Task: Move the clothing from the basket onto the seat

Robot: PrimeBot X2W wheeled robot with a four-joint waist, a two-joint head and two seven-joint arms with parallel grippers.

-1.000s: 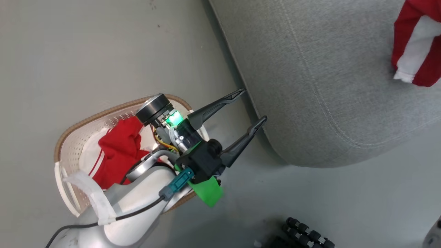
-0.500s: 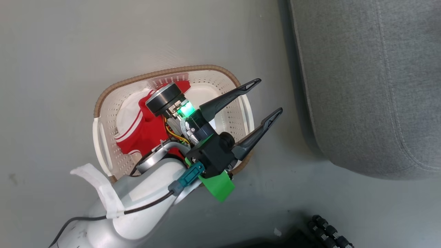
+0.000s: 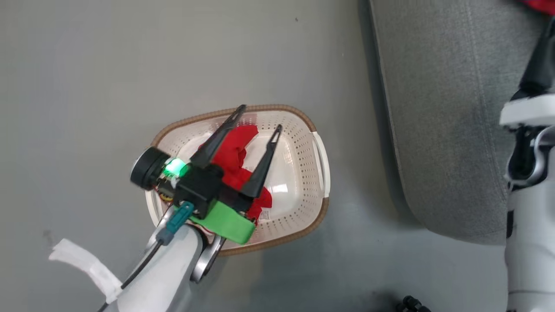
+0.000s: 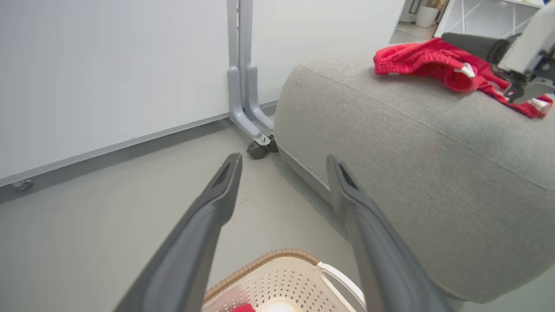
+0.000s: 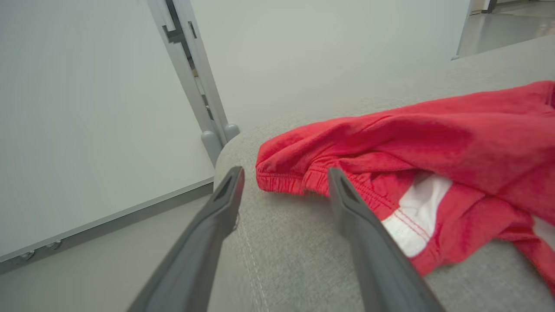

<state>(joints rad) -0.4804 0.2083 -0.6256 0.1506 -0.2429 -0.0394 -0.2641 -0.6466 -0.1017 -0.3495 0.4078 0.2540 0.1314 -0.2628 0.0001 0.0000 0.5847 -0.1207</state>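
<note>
Grey floor point(image 3: 86, 65) and a plain white wall, with the grey seat point(image 3: 433, 108) along the right of my head view and the basket point(image 3: 299, 173) on the floor just beside it. What has changed is on the right side: a second ago I had the right claw point(image 5: 286, 171) clamped shut, and now its fingers stand wide apart with nothing between them. The first red garment point(image 5: 433, 143) lies crumpled on the seat cushion just past them, so I count that piece as delivered. My head camera has swung round too, so I don't read the scene's shift as the things moving. The left claw point(image 3: 261, 117) has moved, though: it pointed past the basket's rim toward the seat before, and now hangs over the basket's inside, spread fully and holding nothing, its fingers straddling the second red garment point(image 3: 236, 151) still heaped in there. Half done, I'd say; next the left claw draws away to the left of the basket, leaving that bunched cloth in it.
</note>
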